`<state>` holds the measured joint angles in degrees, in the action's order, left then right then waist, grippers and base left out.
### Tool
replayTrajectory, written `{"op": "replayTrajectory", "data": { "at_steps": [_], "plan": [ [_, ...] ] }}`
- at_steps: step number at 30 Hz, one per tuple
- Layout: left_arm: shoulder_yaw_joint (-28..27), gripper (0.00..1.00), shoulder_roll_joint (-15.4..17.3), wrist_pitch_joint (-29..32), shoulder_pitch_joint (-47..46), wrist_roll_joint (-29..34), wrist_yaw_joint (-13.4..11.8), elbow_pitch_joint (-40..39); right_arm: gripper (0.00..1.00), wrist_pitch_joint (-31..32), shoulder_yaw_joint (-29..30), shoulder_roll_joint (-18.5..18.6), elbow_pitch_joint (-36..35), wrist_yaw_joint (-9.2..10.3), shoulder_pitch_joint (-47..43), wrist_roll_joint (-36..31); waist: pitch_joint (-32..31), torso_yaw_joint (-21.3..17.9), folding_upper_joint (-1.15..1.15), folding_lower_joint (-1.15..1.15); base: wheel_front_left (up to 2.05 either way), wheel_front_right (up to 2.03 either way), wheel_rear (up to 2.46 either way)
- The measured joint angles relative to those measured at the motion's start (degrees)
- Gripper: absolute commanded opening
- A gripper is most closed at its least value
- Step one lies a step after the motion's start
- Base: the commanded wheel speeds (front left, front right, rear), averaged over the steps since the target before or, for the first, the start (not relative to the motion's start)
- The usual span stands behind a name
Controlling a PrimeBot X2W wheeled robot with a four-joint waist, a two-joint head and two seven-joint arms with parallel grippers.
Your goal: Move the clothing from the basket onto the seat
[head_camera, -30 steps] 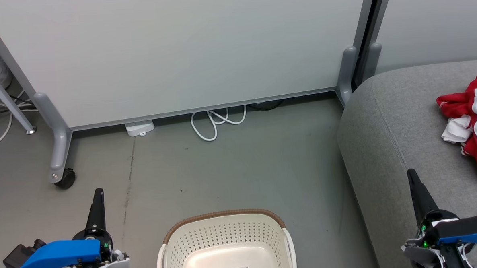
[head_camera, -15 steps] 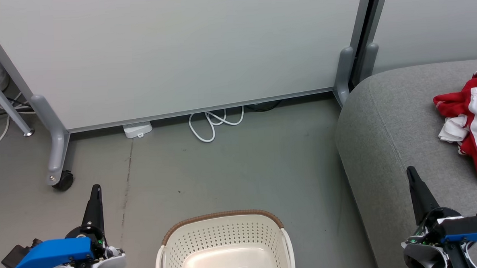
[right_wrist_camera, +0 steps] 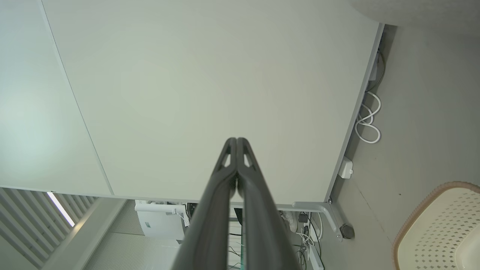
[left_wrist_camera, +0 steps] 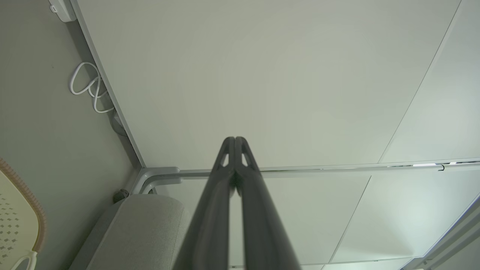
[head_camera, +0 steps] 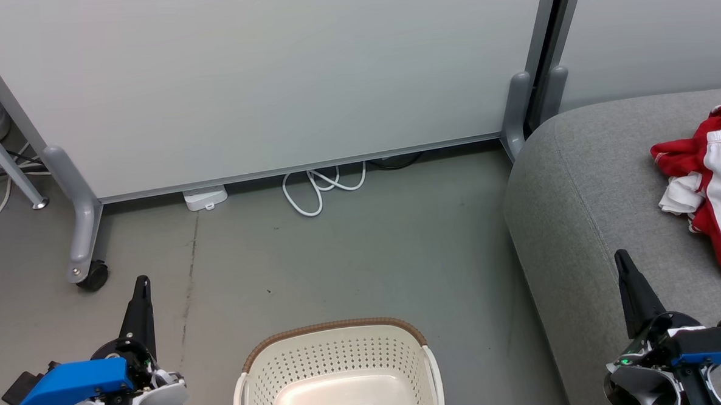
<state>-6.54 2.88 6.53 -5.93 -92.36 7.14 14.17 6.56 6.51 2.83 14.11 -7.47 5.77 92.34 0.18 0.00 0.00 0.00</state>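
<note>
Now, nearest, the left claw [head_camera: 141, 290] and right claw [head_camera: 623, 265] are both pinched fully shut, holding nothing. Between them the basket [head_camera: 335, 326] shows a bare bottom. Over the last second the head camera's view slides slightly and both claws tilt up a little; nothing is carried. Farther right, the clothing [head_camera: 709, 181] lies bunched on the seat [head_camera: 579, 205], so the transfer looks finished.

Ahead of me stands a pale partition panel [head_camera: 270, 78] on grey legs, the left leg [head_camera: 81, 221] ending in a black castor [head_camera: 93, 276]. A second panel [head_camera: 651, 31] stands just beside it on my right. The floor [head_camera: 369, 257] is dull grey, with a thin dark line [head_camera: 189, 289] running along it. Under the first panel's lower edge lie a looped white cable [head_camera: 320, 189] and a small white box [head_camera: 205, 198]. The light is even and soft.
</note>
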Motion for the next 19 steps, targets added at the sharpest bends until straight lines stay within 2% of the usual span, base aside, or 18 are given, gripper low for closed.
{"op": "replayTrajectory", "data": {
  "at_steps": [19],
  "plan": [
    [0.0,0.00,0.0,0.0,0.0,0.0,0.1,0.0,0.00,0.0,0.0,0.0,0.0,0.00,0.0,0.0,0.0,0.0,0.00,0.00,0.00,0.00,0.00]
  ]
}}
